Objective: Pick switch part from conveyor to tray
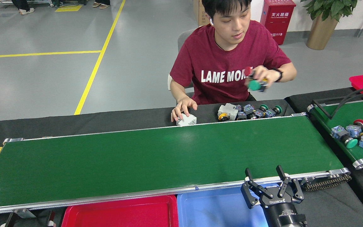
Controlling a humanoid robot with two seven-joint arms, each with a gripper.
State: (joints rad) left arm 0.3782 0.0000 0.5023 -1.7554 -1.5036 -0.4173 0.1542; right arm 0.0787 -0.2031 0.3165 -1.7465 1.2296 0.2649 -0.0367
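- The conveyor (156, 157) lies bare along its whole green length; no switch part rides on it, so a reach now would likely close on nothing.
- The person (228, 60) sits behind the black counter (74, 121), one hand (183, 108) on a white block (187, 119) just beside the far rail, the other raised and holding switch parts (254, 82). If a part is dropped onto the belt while the arm goes out, arm and hand could meet.
- The blue tray (213, 208) sits beside a red tray (121, 214) along the near rail; a careless release could land in the wrong one.
- The right pincer (265, 181) hangs open and empty over the near rail, close enough that a low move might clip it. The left one shows only its fingertips.
- More switch parts (250, 111) are heaped on the counter, others (351, 135) on a second belt (336, 119) to the right; those are not on the belt the task names.
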